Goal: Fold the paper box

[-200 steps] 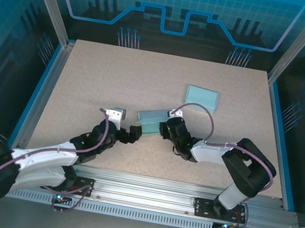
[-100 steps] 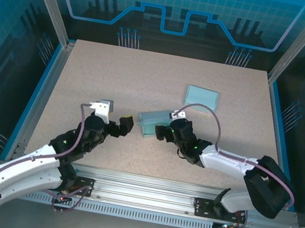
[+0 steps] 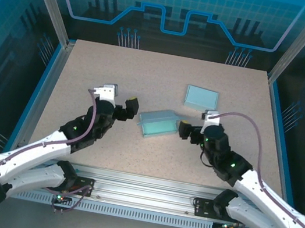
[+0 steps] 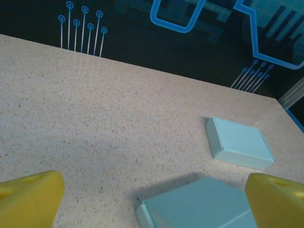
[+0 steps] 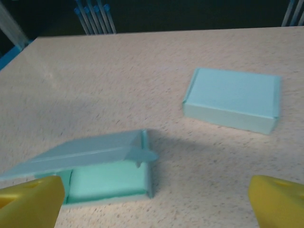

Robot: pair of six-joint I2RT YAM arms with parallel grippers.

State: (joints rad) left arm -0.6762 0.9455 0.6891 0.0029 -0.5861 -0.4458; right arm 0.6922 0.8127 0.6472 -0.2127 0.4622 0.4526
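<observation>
Speckled beige table (image 3: pixel 118 72) fills the work cell, with blue-lit enclosure panels (image 3: pixel 176 12) at the back and sides.

1. Locate the paper box (image 3: pixel 156 123). It lies near the middle of the table, between the two arms, and neither arm touches it.
2. Check the left pincer (image 3: pixel 129 110). Its jaws stand fully apart and hold nothing. It sits just beside the left end of the paper box, facing it.
3. Check the right pincer (image 3: pixel 185 131). Its jaws are also spread wide and empty. It sits just beside the right end of the paper box.
4. Inspect the fold. In the right wrist view the walls of the tray are up and the lid (image 5: pixel 85 149) slants over it, lifted along the near side so that the pale green inside shows beneath. A small tab (image 5: pixel 148 155) sticks out at the lid's corner and is not tucked.
5. Note the second box (image 3: pixel 201 98), farther back and to the right, well apart. It appears closed and flat-topped, and serves as a reference for the finished shape.

Judge the task as largely done: the body is formed. What is left, by this reading, is to press the lid down and seat the tab.
</observation>
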